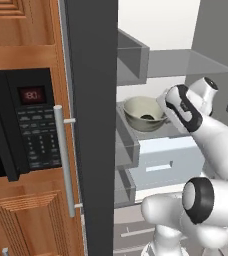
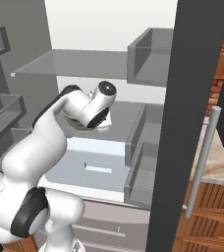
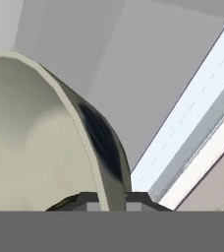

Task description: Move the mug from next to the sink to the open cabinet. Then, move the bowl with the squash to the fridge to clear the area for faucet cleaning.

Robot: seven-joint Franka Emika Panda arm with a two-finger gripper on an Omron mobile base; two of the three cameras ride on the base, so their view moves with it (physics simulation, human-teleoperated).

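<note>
In the left base view the bowl (image 1: pixel 145 113) sits on a grey shelf (image 1: pixel 186 62) level inside the open fridge (image 1: pixel 93 125), with the dark squash (image 1: pixel 147 117) lying low inside it, and the arm's wrist comes in at the bowl's right rim; the fingertips themselves are hidden behind the wrist, so the hold cannot be read from here; the risk, as I judge it, is that the bowl is gripped by one edge only, so a tilt of the hand would tip it and roll the squash out, or knock the rim against the shelf bin on the left; in the right base view the hand covers nearly all of the bowl (image 2: pixel 82 127), only a sliver of rim showing beneath it above the pale drawer (image 2: pixel 92 170); whether the base of the bowl rests fully on the shelf cannot be told, and letting go while it hangs over the near edge could drop it onto the drawer; in the hand view the gripper (image 3: pixel 110 203) is pinched tight on the thin wall of the bowl (image 3: pixel 45 147), the rim running up between the two dark tips, the cream hollow to the left and the fridge's grey shelf beyond to the right.
</note>
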